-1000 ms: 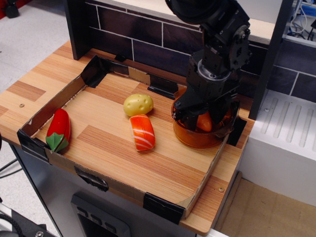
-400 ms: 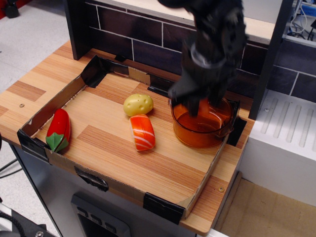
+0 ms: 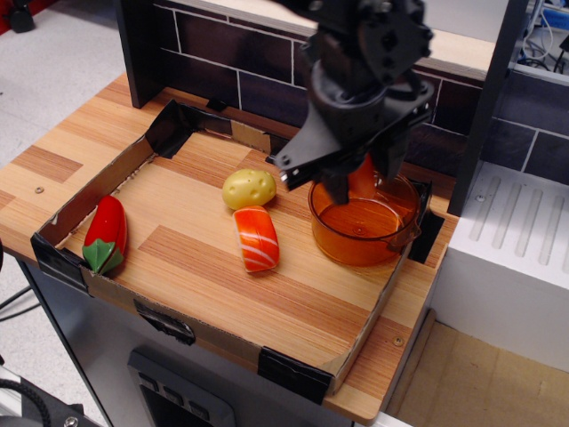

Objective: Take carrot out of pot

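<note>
Single view, right of centre: jaws of the gripper [image 3: 363, 182] clamped on the carrot [image 3: 362, 177], hanging just above the pot [image 3: 364, 233], apparently clear of the rim. Gripped near the thick end, probably for a straight lift past the low walls. Carrot itself: plain orange, glossy, mostly hidden behind the black fingers. Pot translucent orange, seemingly empty, at the tray's right corner. Left of it on the bench: potato [image 3: 249, 189], salmon sushi [image 3: 256, 237], red pepper [image 3: 105, 232].
</note>
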`<state>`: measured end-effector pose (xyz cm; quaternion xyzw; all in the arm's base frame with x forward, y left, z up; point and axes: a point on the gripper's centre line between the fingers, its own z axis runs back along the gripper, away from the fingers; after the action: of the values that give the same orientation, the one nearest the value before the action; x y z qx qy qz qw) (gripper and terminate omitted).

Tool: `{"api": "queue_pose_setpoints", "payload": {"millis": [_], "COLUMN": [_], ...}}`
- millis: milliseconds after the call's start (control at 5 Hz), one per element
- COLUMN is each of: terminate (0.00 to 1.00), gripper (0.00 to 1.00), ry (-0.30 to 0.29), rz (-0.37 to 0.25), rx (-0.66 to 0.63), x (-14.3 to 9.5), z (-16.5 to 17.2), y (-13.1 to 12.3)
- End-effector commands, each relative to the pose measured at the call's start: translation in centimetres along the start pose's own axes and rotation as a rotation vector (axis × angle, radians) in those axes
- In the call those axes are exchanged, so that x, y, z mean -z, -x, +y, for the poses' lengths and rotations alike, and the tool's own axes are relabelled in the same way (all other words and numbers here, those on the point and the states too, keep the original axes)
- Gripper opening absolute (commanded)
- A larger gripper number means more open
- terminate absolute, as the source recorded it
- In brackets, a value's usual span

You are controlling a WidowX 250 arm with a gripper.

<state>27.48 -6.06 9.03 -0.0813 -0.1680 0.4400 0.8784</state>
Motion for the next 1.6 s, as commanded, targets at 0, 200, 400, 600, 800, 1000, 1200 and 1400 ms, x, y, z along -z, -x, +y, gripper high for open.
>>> {"api": "queue_pose_setpoints", "payload": {"millis": [0,200,400,600,800,1000,1200,1400], "terminate": [0.00,0.00,0.00,0.00,0.00,0.00,0.00,0.00], "gripper": [0.00,0.00,0.00,0.00,0.00,1.00,1.00,1.00], "ry": [-0.004,-0.061,-0.131,-0.180,-0.210,-0.172,-0.150,-0.110], "rz": [0.073,0.083,0.086,0.082,0.089,0.125,0.180,0.215], "rx": [0.120,0.127,0.131,0.136,0.139,0.121,0.067,0.035], "x": [-0.7,0.8,3.0,4.5,5.4,4.0,1.5,-1.2], "z": [3.5,4.2,4.8,5.2,5.6,5.7,5.3,4.1], "y": [1.8,2.2,2.7,3.0,3.3,3.6,3.3,2.3]}}
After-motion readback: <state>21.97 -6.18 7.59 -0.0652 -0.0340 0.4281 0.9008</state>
